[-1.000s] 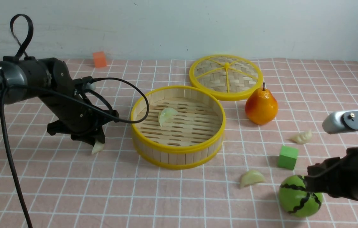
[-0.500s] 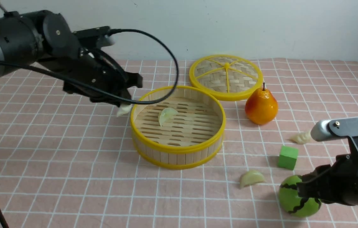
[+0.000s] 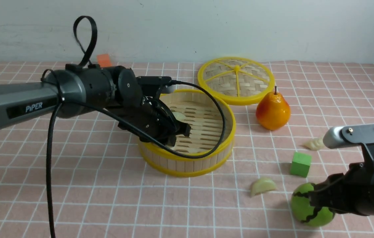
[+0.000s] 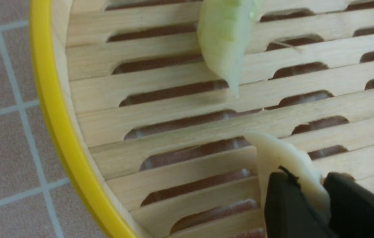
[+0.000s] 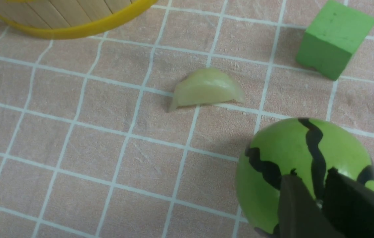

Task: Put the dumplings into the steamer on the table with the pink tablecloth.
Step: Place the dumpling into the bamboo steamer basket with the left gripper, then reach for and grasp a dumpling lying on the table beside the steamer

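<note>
Left claw is clamped on a cream dumpling, its two black fingers pinching the pleated edge so that the pale tip sticks out past them. It now hangs inside the steamer, low over the slatted floor on the left side; whether the cream dumpling touches the slats cannot be told. A second ago this claw was down by the cloth left of the steamer with the same piece in its tips. Half a second ago it was lifted beside the left rim, and since then the arm has swung right and dipped over the rim. Green dumpling lies on the floor just beyond the claw, apart from the cream one, where it lay before. Right claw stands narrow, with only a thin slit between its jaws, gripping nothing and poised just over the melon ball; over the last second it has shifted a little left and lower. On the cloth, near dumpling sits between steamer and ball, and far dumpling lies right of the pear, behind the green cube. These, and the lid behind the steamer, have not moved.
</note>
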### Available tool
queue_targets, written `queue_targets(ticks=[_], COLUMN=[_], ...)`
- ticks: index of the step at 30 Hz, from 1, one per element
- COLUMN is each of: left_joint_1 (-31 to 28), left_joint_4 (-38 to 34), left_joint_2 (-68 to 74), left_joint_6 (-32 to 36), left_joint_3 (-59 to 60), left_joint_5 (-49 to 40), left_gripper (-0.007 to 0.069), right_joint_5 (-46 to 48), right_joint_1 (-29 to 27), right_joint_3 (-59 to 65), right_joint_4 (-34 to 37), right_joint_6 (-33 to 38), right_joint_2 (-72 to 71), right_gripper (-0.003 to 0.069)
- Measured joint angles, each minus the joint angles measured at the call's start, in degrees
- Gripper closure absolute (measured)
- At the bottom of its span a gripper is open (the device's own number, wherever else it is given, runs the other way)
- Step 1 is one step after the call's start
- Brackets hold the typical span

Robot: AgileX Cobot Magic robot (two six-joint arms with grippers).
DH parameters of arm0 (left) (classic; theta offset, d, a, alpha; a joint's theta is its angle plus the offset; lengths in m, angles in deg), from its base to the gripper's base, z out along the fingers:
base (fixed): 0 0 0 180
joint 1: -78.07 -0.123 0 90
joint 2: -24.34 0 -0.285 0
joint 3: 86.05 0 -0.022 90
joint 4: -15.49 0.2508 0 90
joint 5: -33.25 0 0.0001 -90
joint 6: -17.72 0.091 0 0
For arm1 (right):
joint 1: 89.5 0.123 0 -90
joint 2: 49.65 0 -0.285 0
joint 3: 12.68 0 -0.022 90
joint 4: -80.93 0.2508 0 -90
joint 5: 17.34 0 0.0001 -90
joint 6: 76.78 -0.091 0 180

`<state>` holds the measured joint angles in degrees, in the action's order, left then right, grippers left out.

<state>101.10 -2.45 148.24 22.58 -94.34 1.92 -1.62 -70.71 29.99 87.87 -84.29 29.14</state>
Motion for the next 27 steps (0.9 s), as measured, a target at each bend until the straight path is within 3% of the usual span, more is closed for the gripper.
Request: queue_targets(ticks=[4, 5, 9, 12, 15, 20, 24, 27], left_joint_1=[0.00, 0.00, 0.00, 0.00, 0.00, 0.00, 0.00, 0.00], left_joint_4=[-0.32, -0.41, 0.45, 3.00, 9.12, 21.88, 27.33, 31.69], left_joint_2=[-0.16, -0.72, -4.70, -7.06, -7.66, -3.68, -1.40, -0.39], left_joint_6=[-1.17, -1.80, -2.22, -2.65, -4.87, -17.43, -25.69, -30.98], left_joint_3=[0.00, -0.17, -2.59, -3.17, -3.32, -3.32, -3.32, -3.26], left_joint_5=[-0.19, -0.64, -1.76, -0.57, 1.46, 5.43, 6.34, 6.72], left_gripper=[0.0412, 0.0349, 0.0230, 0.0230, 0.0277, 0.0419, 0.0412, 0.0297], right_joint_5=[-0.10, -0.10, -0.10, -0.10, -0.10, -0.10, -0.10, -0.10], right_joint_1=[0.00, 0.00, 0.00, 0.00, 0.00, 0.00, 0.00, 0.00], right_joint_3=[0.00, 0.00, 0.00, 0.00, 0.00, 0.00, 0.00, 0.00], right_joint_4=[0.00, 0.00, 0.00, 0.00, -0.05, -0.05, -0.05, -0.05], right_joint_6=[0.00, 0.00, 0.00, 0.00, 0.00, 0.00, 0.00, 0.00], right_joint_2=[0.00, 0.00, 0.00, 0.00, 0.00, 0.00, 0.00, 0.00], right_gripper=[0.0519, 0.0519, 0.0519, 0.0520, 0.0521, 0.0521, 0.0521, 0.0521])
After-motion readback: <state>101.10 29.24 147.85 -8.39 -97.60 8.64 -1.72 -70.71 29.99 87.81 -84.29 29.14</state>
